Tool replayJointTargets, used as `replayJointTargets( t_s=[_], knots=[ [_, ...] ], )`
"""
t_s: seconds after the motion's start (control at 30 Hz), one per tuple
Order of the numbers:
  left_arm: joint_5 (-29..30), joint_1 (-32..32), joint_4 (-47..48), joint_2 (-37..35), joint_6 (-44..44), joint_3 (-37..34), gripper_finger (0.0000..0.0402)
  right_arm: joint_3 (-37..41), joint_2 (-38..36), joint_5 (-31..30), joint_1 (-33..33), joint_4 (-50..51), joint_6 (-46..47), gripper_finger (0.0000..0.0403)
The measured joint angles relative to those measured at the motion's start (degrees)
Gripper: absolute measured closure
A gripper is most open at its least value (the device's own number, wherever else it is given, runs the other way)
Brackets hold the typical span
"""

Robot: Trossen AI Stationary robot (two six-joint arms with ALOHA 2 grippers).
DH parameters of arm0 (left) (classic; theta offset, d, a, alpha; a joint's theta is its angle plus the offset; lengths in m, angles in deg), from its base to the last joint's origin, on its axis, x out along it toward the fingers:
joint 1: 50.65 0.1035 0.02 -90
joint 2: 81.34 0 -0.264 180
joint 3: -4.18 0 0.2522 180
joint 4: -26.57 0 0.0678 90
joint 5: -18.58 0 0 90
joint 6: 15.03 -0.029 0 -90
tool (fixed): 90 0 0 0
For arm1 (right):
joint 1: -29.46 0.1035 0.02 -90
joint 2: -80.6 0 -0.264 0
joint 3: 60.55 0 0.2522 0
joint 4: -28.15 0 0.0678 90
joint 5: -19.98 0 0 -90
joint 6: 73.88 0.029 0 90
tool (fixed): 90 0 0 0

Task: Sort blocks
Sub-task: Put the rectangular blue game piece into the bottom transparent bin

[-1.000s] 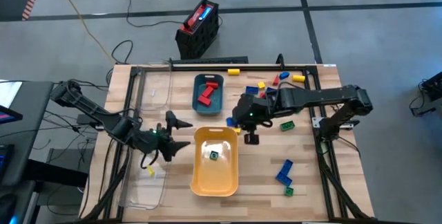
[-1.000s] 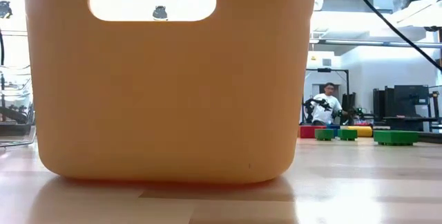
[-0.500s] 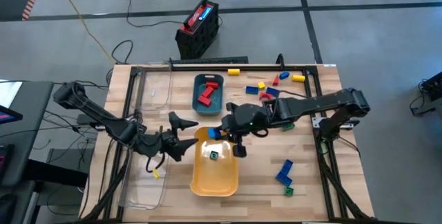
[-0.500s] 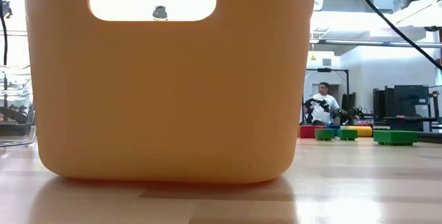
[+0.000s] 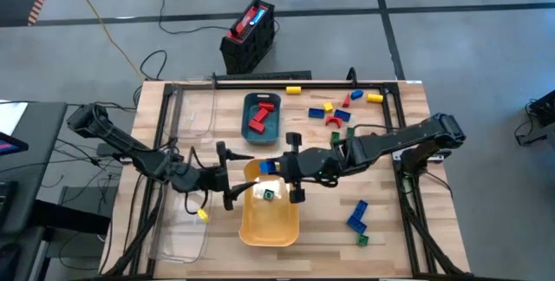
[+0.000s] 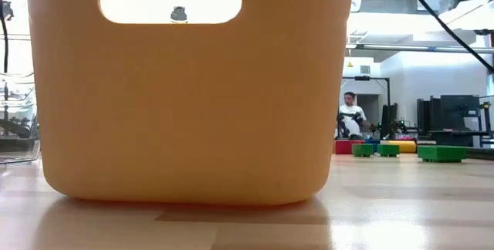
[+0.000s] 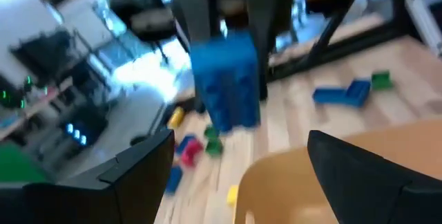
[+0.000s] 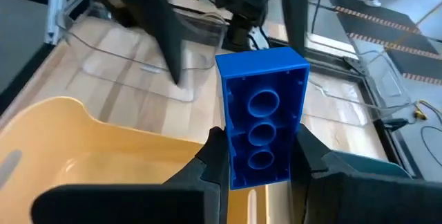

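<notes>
My right gripper (image 5: 277, 167) is shut on a blue block (image 5: 268, 167) over the far end of the yellow tray (image 5: 270, 229). In the right wrist view the blue block (image 8: 262, 113) shows its hollow underside. My left gripper (image 5: 227, 176) is open and level, just left of the tray and facing the block without touching it. In the left wrist view the blue block (image 7: 226, 89) floats ahead of its spread fingers. A green block (image 5: 268, 195) lies in the yellow tray. Red blocks (image 5: 259, 118) lie in the teal tray (image 5: 247, 129). My right gripper pinches the blue block between its two fingers (image 8: 215, 160) on its long sides, at the end nearer the wrist (image 8: 260, 171). The fingers come level from the table's right and lie along the block. The block is lifted clear and sticks out beyond the fingertips.
A clear tray (image 5: 180, 229) lies at the table's left. Loose blocks (image 5: 334, 114) are scattered near the far right corner; blue (image 5: 355, 215) and green (image 5: 362, 239) ones lie near the right front. The yellow tray's wall (image 6: 193, 96) fills the low view. A person stands far behind.
My right gripper has carried the blue block toward the table's left, from right of the yellow tray to over its far end, turning level. My left gripper has moved right toward the tray and the block, staying open.
</notes>
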Motion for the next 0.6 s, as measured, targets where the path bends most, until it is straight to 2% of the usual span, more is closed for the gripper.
replayJointTargets(
  t_s=[0.13,0.27,0.43,0.6],
  knots=[
    [-1.70,-0.99,-13.24,-0.04,-5.64,-4.16,0.0089,2.84,0.00,-0.21,-0.34,-6.10,-0.54,0.0319],
    [-2.44,-1.16,-20.83,-0.03,-7.25,-7.43,0.0096,4.31,-0.04,-0.76,1.19,-11.22,-3.09,0.0319],
    [-3.43,-1.19,-23.58,-0.02,-6.88,-8.50,0.0097,7.46,-0.15,-4.54,1.82,-16.11,-4.89,0.0319],
    [-3.57,-1.61,-24.61,0.00,-6.43,-8.54,0.0098,11.55,-0.58,-5.39,2.04,-25.49,-6.85,0.0319]
  ],
)
